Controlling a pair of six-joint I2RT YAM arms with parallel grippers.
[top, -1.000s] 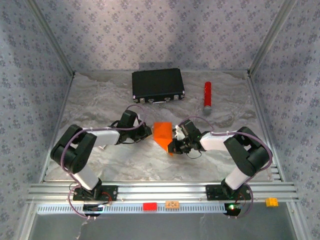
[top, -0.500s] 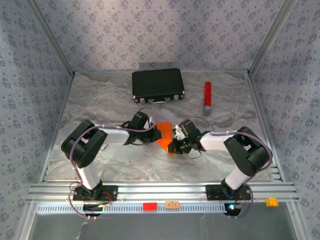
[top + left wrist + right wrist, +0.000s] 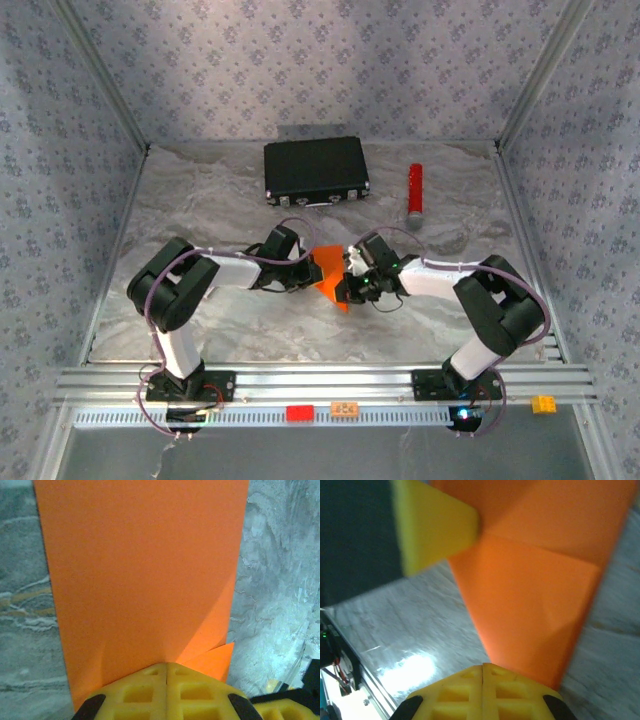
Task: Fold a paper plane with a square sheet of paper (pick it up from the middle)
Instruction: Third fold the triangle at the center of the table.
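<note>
The square sheet of paper [image 3: 328,270] is bright orange, creased into a shape with a point toward the near side, and lies on the marbled table between my two grippers. My left gripper [image 3: 306,270] is shut, and its yellow tips [image 3: 166,667] rest on the sheet's left edge, where a folded corner [image 3: 215,662] sticks out to the right. My right gripper [image 3: 348,284] is shut too, its tips [image 3: 483,668] at the sheet's narrow end [image 3: 535,600]. The left gripper's yellow finger [image 3: 435,530] shows across the sheet in the right wrist view. The paper is pinched between the right gripper's jaws.
A black case [image 3: 316,170] lies at the back, with a red cylinder [image 3: 414,190] to its right. The aluminium rail [image 3: 320,382] runs along the near edge, with small red [image 3: 299,412], orange [image 3: 345,408] and yellow [image 3: 543,404] bricks in front. Patterned walls close the sides.
My left arm has swung right and brought its shut gripper onto the paper's left side. The right gripper has risen slightly and stayed shut.
</note>
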